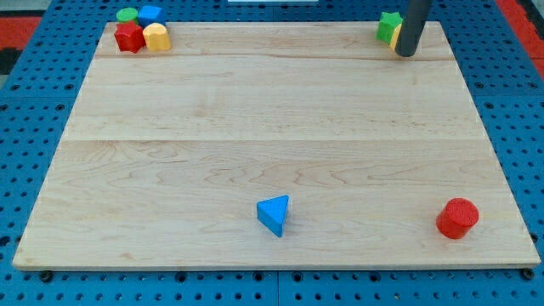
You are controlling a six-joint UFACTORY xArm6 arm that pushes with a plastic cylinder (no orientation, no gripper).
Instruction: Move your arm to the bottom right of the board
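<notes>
**One corner away: my tip sits at the top right, the goal lies at the bottom right**

My tip point(406, 53) rests on the worktop point(255, 110), the wooden board of the task, close to its top right corner. The arm carries no gripper, only the rod, so nothing is clenched or grasped. Touching or just beside the rod on its view-left side is a yellow block point(395, 36), mostly hidden by the rod, and a green block point(388, 23) sits a little further up and left of that. I cannot tell whether the rod actually contacts the yellow one.

Well below my tip, towards the view's bottom, stands a red cylinder point(457, 218) near the bottom right corner. Down and to the left of my tip lies a blue triangle point(274, 214). Far to the left, at about my tip's height, four blocks cluster: a far yellow block point(156, 37), a red star-like block point(129, 37), a blue block point(150, 13) and a far green block point(127, 14).

The travel appears barely begun, as I judge it. The next move calls for sliding straight down the view along the right side, away from the yellow and green pair. It should stop near the corner without nudging the red cylinder, which sits near where I want to end.
</notes>
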